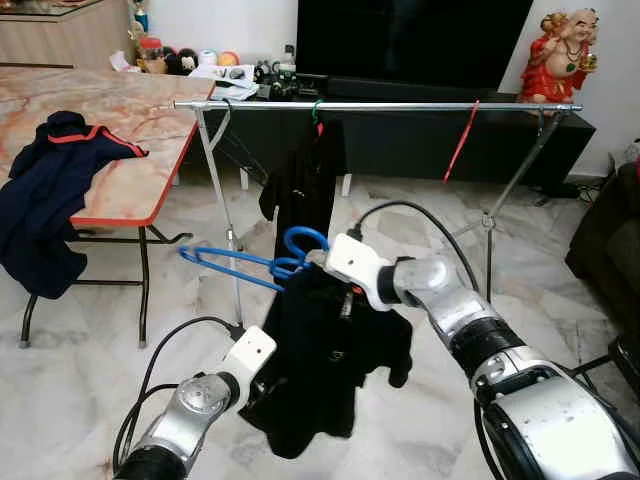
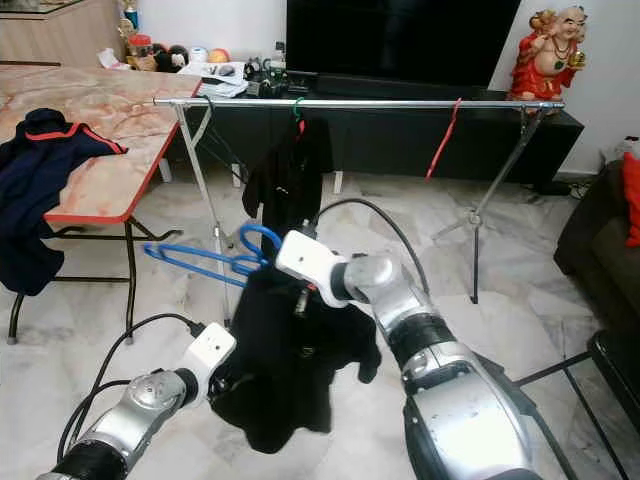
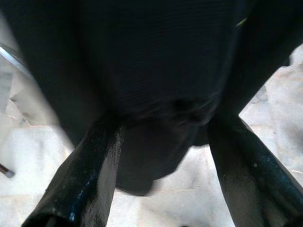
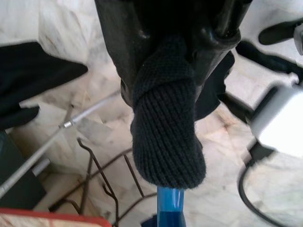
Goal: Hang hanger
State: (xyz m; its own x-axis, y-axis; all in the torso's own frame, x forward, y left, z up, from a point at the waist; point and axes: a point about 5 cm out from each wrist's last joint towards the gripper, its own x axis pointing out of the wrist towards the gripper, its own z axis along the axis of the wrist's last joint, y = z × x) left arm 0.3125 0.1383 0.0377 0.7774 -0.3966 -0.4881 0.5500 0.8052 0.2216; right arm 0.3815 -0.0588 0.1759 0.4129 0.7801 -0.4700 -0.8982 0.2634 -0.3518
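A blue hanger (image 1: pixel 235 262) sticks out to the left of a black knitted garment (image 1: pixel 330 355), its hook (image 1: pixel 305 240) curling up above the collar. My right gripper (image 1: pixel 312 268) is shut on the garment's neck, bunched over the hanger's blue stem (image 4: pixel 169 208), and holds both in front of the silver clothes rail (image 1: pixel 400 105). Low down, my left gripper (image 1: pixel 262 385) sits against the garment's lower left edge. Its two fingers (image 3: pixel 85 175) are spread open, with dark cloth beyond them.
On the rail hang another black garment (image 1: pixel 300 185) on a green hanger and an empty red hanger (image 1: pixel 462 140). A marble-top table (image 1: pixel 130 200) with a navy garment (image 1: pixel 45 190) stands to the left, a dark sofa (image 1: pixel 610 240) to the right, and a TV cabinet (image 1: pixel 420 140) behind.
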